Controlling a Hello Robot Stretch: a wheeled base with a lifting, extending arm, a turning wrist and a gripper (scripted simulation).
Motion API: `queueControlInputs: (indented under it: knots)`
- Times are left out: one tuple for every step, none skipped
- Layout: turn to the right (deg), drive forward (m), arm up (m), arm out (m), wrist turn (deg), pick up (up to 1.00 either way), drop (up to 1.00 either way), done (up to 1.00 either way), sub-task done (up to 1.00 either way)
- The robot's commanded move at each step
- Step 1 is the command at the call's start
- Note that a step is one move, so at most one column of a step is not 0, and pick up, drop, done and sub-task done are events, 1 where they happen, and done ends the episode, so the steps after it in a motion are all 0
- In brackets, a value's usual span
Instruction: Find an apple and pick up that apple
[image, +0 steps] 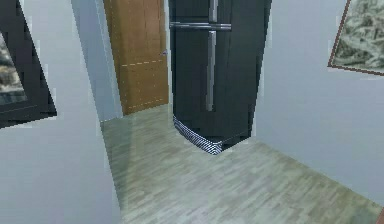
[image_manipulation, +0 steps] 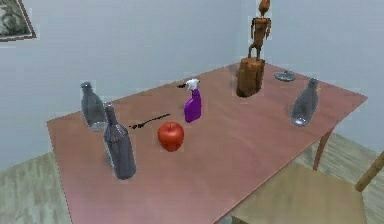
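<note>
Apple (image_manipulation: 171, 136): red, seen on the bench (image_manipulation: 235, 135), just beside the purple spray bottle (image_manipulation: 192, 102), toward the near edge.
Dark bottle (image_manipulation: 119, 147): stood upright, lower left of the spray bottle, past the apple.
Wooden figure (image_manipulation: 253, 68): stood right of the spray bottle, apart.
Claw: state cannot be told.

The refrigerator (image: 215, 70) is showing a dark, glossy casing. The door (image: 140, 55) beside it is showing warm, smooth wood. The floor (image: 220, 185) is presenting pale, matt wood planks. The bench (image_manipulation: 230, 150) is presenting smooth reddish wood. The apple (image_manipulation: 171, 135) is showing glossy red skin. The nearest bottle (image_manipulation: 119, 145) is appearing as dark grey glass, the spray bottle (image_manipulation: 192, 103) as purple plastic, and the figure (image_manipulation: 255, 60) as brown wood.
</note>
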Motion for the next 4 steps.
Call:
queueControlInputs:
  knots:
    - [0.0, 0.0, 0.5, 0.0, 0.0, 0.0, 0.0, 0.0, 0.0]
    - [0.0, 0.0, 0.38, 0.0, 0.0, 0.0, 0.0, 0.0, 0.0]
    - [0.0, 0.0, 0.0, 0.36, 0.0, 0.0, 0.0, 0.0, 0.0]
    - [0.0, 0.0, 0.0, 0.0, 45.0, 0.0, 0.0, 0.0, 0.0]
